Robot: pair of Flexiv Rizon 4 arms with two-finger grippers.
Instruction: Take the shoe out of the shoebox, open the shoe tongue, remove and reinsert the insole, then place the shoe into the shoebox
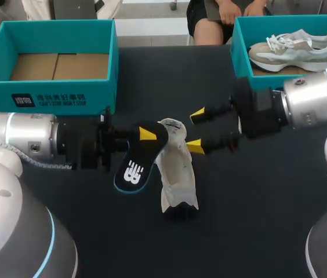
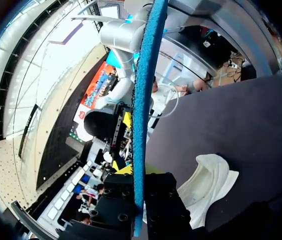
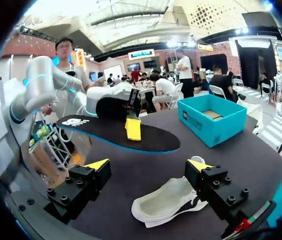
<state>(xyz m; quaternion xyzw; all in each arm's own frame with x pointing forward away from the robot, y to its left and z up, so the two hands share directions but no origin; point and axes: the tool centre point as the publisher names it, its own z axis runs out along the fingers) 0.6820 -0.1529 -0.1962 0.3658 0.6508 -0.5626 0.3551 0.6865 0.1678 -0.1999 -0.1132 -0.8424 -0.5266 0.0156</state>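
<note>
- At the table's far left corner sits an empty teal cardboard shoebox (image 1: pixel 94 95), well apart from the work. I take it as the shoe's final home.
- My left gripper (image 1: pixel 146 135) is clamped on the black foam insole with a blue rim (image 1: pixel 133 167), holding it lifted just left of the shoe.
- The cream fabric sneaker (image 1: pixel 178 168) lies slumped near the middle of the black table (image 1: pixel 256 220).
- The insole is out, so I judge reinsertion is next. That means feeding it into the mouth while something steadies the shoe. The floppy upper may fold across the opening.
- My right gripper (image 1: pixel 196 131) hovers at the shoe's far end, fingers apart and empty.
- At the far right corner, a second teal shoebox (image 1: pixel 240 52) holds a grey-and-white sneaker (image 1: pixel 291 49), out of the way.
</note>
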